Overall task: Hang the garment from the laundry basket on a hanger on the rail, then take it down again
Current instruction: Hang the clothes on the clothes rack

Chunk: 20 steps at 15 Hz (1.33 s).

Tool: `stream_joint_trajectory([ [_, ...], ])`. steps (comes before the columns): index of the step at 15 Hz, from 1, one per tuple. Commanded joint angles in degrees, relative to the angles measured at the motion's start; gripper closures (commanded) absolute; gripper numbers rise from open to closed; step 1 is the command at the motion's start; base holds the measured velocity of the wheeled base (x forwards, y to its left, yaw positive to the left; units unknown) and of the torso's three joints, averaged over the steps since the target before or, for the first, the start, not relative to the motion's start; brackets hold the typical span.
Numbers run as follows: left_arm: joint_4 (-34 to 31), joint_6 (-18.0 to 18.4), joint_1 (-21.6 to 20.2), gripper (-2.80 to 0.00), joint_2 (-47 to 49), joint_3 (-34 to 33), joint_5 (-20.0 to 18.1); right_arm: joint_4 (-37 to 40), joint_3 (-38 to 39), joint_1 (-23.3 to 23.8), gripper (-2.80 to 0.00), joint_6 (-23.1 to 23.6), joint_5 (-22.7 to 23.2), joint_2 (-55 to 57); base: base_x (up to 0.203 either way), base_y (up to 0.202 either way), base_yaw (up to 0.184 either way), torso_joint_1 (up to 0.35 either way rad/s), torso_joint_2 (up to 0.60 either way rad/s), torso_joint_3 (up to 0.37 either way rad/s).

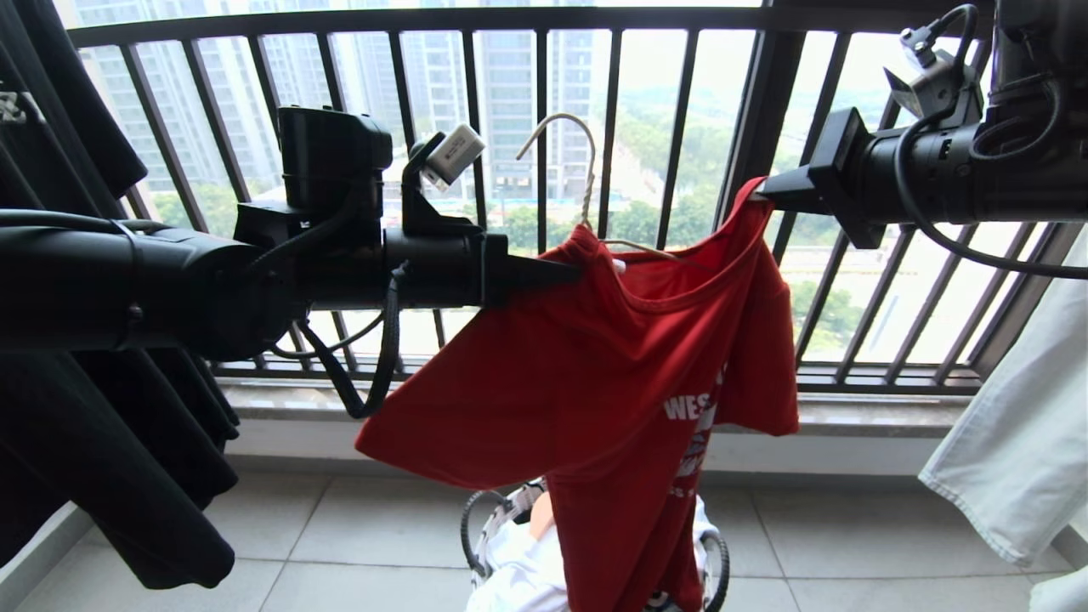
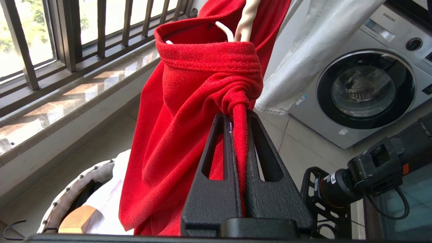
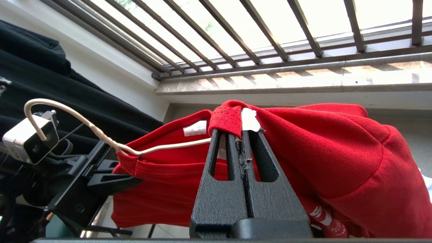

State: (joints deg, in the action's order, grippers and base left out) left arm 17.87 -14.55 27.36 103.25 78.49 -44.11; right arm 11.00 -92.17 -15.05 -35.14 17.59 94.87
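Reading "WES" on the garment (image 1: 612, 374) — "SAMSUNG" on the washing machine (image 2: 371, 77).

Left arm: you've got it reaching in level from the left of the head view, wrist camera riding on top.
Left gripper (image 1: 571, 270): jaws pressed together, pinching a bunched fold of the garment (image 1: 612, 374) at its collar; fabric sits squeezed between both fingers (image 2: 233, 141).
Right arm: yours comes in from the upper right, held higher than the left, forearm near level, cables looped around it.
Right gripper (image 1: 761, 194): jaws clamped tight on the collar rim at the opposite shoulder; fingertips (image 3: 236, 138) meet with cloth draped over them.
Spacing: your two grippers stand apart, facing each other.
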Motion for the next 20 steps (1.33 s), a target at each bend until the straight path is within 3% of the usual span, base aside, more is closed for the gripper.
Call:
stream_joint_trajectory([
  [1, 3.42, -0.22, 0.24, 0.0, 0.78, -1.73, -0.19, 3.6, -6.36, -3.03, 0.0, 0.02, -0.96, 0.67, 0.0, 0.0, 0.0, 0.0, 0.0, 0.0],
  [4, 9.29, -0.3, 0.24, 0.0, 1.81, -4.33, -0.19, 6.34, -11.12, -8.18, 0.0, 2.01, -3.49, 1.77, 0.0, 0.0, 0.0, 0.0, 0.0, 0.0],
  [5, 13.91, -0.61, 0.24, 0.0, 2.46, -5.8, -0.14, 7.72, -12.89, -10.64, 0.0, 3.42, -5.42, 2.36, 0.0, 0.0, 0.0, 0.0, 0.0, 0.0],
  [7, 23.04, -5.64, 0.24, 0.0, 3.19, -8.04, -0.11, 10.21, -14.44, -15.0, 0.0, 5.94, -10.08, 3.24, 0.0, 0.0, 0.0, 0.0, 0.0, 0.0],
  [9, 30.16, -9.9, 0.56, 0.0, 3.77, -9.83, -0.03, 10.93, -15.27, -17.88, 0.0, 11.4, -15.53, 4.74, 0.0, 0.0, 0.0, 0.0, 0.0, 0.0],
  [17, 44.95, -9.05, 4.3, 0.0, 4.14, -17.85, 0.16, 12.83, -20.0, -23.77, 0.0, 36.94, -49.21, 7.46, 0.0, 0.0, 0.0, 0.0, 0.0, 0.0],
  [20, 45.41, -7.77, 5.16, 0.0, 4.15, -18.11, 0.44, 10.03, -19.99, -24.08, 0.0, 48.99, -60.67, 7.14, 0.0, 0.0, 0.0, 0.0, 0.0, 0.0],
])
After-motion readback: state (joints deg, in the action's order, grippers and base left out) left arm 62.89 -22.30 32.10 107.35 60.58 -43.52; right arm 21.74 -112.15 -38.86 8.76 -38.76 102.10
